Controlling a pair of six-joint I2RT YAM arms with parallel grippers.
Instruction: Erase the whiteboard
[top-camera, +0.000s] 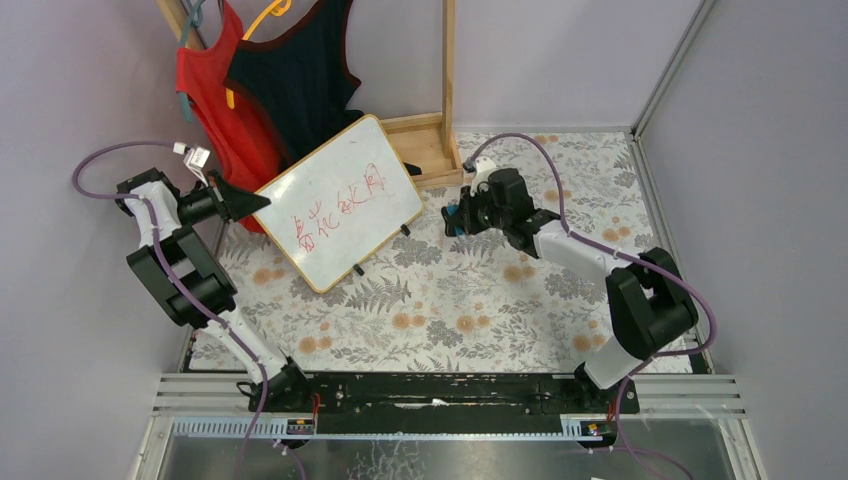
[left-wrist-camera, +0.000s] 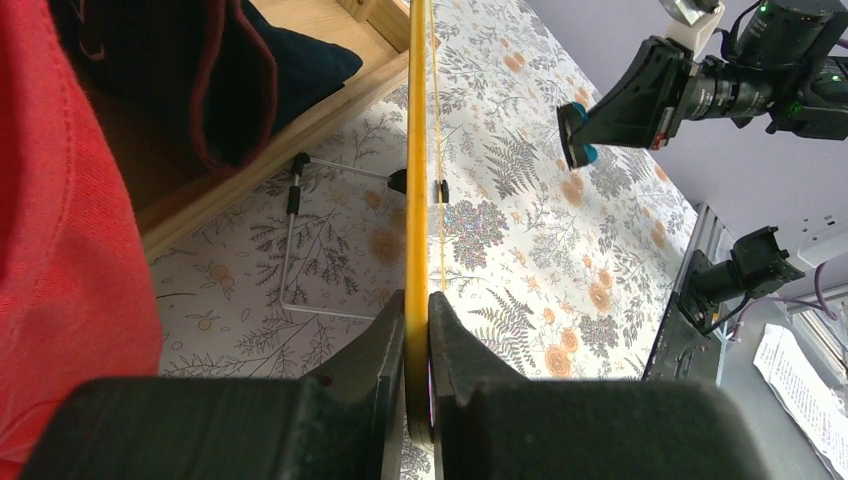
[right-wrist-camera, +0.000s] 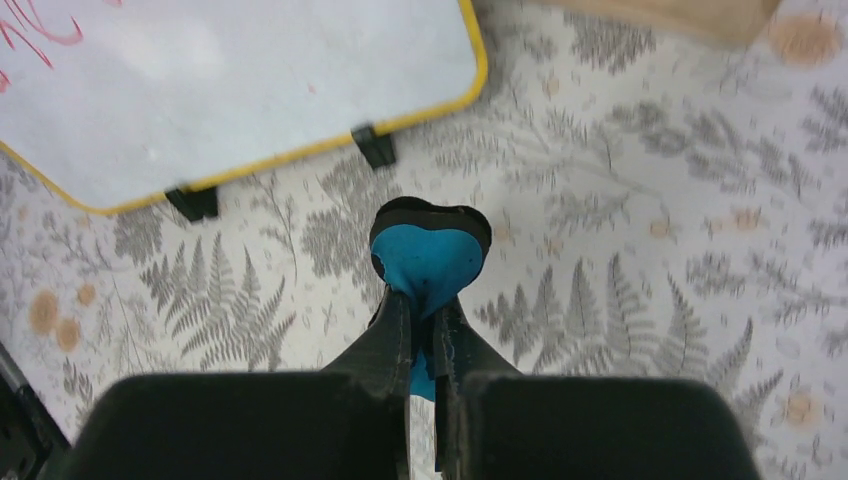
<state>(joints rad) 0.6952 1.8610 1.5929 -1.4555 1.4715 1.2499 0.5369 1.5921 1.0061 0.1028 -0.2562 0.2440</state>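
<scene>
1. The left gripper (top-camera: 243, 201) pinches the whiteboard (top-camera: 340, 170) at its left corner, both fingers pressed tight on the yellow frame. The board leans back on a wire stand (left-wrist-camera: 290, 255), and red writing (top-camera: 335, 212) crosses its face just right of the gripper.
2. The right gripper (top-camera: 458, 217) is clamped on a blue eraser (right-wrist-camera: 430, 252), which juts forward from its fingertips. The board's right corner lies just to its left, and the eraser is clear of the board.
3. Under both grippers spreads a tablecloth (top-camera: 450, 310) printed with grey ferns and orange flowers.
4. Behind the left gripper a red top (top-camera: 213, 95) and a dark top (top-camera: 295, 80) hang side by side. The wooden rack base (top-camera: 425, 145) sits on the cloth just beyond the right gripper.
5. Pale lilac walls (top-camera: 560, 50) close the cell in at the back and on both sides of the arms.
6. Well in front of both grippers, at the table's near edge, a black rail (top-camera: 440, 390) carries the arm bases.
</scene>
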